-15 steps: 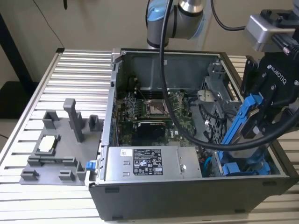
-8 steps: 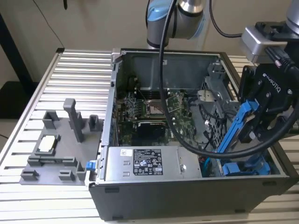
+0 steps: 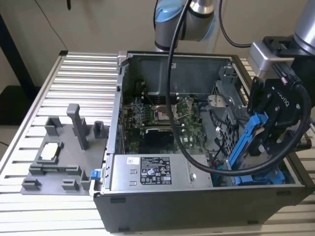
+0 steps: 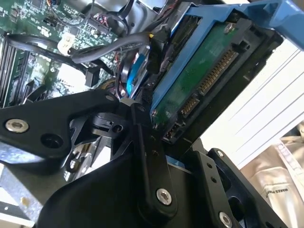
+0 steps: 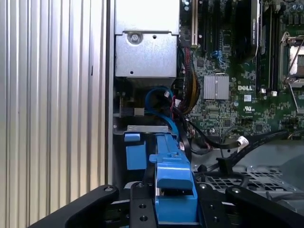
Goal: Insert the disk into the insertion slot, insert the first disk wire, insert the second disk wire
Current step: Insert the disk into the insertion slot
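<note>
My gripper (image 3: 262,143) is shut on the disk (image 3: 250,142), a drive in a bright blue carrier frame. It holds the disk on edge above the case's corner at the exterior view's right. In the second wrist view the disk (image 4: 202,83) shows its green circuit board and connector edge between my black fingers (image 4: 149,161). In the first wrist view the blue frame (image 5: 174,183) sits in my gripper (image 5: 174,211), over the grey drive cage with the insertion slot (image 5: 145,129). A second blue-tabbed drive (image 5: 135,153) lies below. A loose black wire with a white plug (image 5: 242,141) and a blue wire loop (image 5: 159,95) lie near the cage.
The open grey computer case (image 3: 206,206) stands on a slatted aluminium table (image 3: 78,78). Inside it are the motherboard (image 3: 162,118), a labelled power supply box (image 3: 152,172) and a perforated grey metal panel (image 5: 259,179). A grey fixture tray (image 3: 59,162) sits at the exterior view's left.
</note>
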You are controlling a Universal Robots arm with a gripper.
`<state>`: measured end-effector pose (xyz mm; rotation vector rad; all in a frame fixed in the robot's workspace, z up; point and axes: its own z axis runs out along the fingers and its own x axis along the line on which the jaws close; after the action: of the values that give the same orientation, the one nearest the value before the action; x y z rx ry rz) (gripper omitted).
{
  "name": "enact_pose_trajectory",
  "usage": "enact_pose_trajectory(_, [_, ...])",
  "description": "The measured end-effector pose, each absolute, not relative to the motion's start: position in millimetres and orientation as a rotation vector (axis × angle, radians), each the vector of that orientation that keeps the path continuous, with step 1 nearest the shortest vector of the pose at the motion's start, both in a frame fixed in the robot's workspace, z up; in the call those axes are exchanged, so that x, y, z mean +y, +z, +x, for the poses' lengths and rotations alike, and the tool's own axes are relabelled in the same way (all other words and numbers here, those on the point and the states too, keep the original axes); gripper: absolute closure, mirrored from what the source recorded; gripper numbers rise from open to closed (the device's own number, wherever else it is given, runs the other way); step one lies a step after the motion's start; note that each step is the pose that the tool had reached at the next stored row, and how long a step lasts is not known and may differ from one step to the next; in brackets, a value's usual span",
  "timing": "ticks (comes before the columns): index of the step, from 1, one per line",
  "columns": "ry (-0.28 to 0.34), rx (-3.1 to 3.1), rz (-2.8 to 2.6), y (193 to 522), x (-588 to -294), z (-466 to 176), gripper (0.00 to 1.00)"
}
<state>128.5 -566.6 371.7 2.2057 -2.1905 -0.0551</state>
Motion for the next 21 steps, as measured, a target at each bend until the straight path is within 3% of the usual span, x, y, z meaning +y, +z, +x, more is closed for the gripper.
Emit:
enact_pose_trajectory(17, [-0.06,-2.194,2.207,359,-567,129,0.67])
enact_pose_trajectory(19, [-0.059,-2.193,2.207,359,-567,129,0.59])
enact_pose_trajectory(21, [-0.059,-2.194,2.206,359,-567,128,0.59])
